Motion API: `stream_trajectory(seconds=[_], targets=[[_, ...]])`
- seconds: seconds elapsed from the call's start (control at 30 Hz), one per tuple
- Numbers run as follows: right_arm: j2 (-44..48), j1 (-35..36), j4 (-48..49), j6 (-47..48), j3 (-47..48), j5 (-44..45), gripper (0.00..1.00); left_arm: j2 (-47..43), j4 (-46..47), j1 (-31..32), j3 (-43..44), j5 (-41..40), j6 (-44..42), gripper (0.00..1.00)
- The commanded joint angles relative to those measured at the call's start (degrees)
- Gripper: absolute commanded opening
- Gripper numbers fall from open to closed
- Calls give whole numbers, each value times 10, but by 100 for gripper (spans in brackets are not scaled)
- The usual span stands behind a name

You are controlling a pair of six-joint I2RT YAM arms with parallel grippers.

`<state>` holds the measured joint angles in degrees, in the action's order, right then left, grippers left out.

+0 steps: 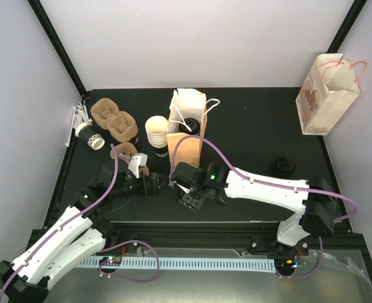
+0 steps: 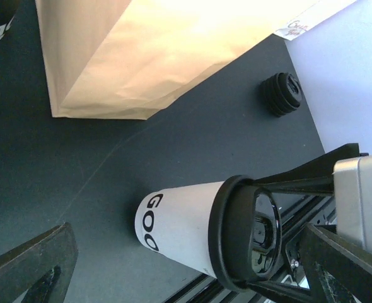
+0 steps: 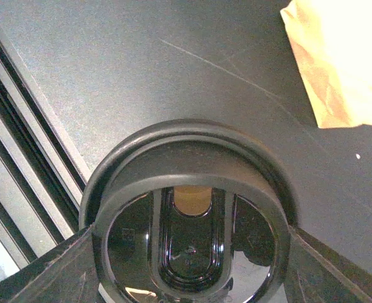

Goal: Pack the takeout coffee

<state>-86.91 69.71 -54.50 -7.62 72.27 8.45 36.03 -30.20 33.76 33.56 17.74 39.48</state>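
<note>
Coffee cup (image 2: 186, 224) lettering shows best from left wrist.

The white cup (image 2: 180, 218) is smooth paper. Its black lid (image 3: 192, 252) is shiny plastic, like a mirror. The table (image 2: 173, 145) is dark and dull, with faint scratches. The brown bag (image 2: 142, 57) is plain paper. The cup holders (image 1: 113, 118) look rough and bumpy.
</note>
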Motion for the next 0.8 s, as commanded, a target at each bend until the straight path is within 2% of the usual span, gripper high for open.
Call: stream_trajectory(seconds=[0.0, 0.23, 0.27, 0.43, 0.53, 0.77], targets=[[-29, 2, -4, 33, 29, -17, 69, -7, 3, -21, -13, 37, 24, 99], [-74, -1, -10, 43, 50, -21, 72, 3, 12, -59, -52, 89, 42, 99], [-78, -2, -11, 43, 53, -23, 74, 4, 14, -61, -55, 92, 42, 98], [-84, -4, -16, 35, 66, -14, 99, -2, 22, -64, -66, 99, 31, 98], [-83, -4, -24, 28, 83, -5, 100, -3, 26, -63, -71, 104, 27, 98], [-61, -4, -40, -6, 118, 24, 100, 20, 59, -63, -82, 144, 32, 76]])
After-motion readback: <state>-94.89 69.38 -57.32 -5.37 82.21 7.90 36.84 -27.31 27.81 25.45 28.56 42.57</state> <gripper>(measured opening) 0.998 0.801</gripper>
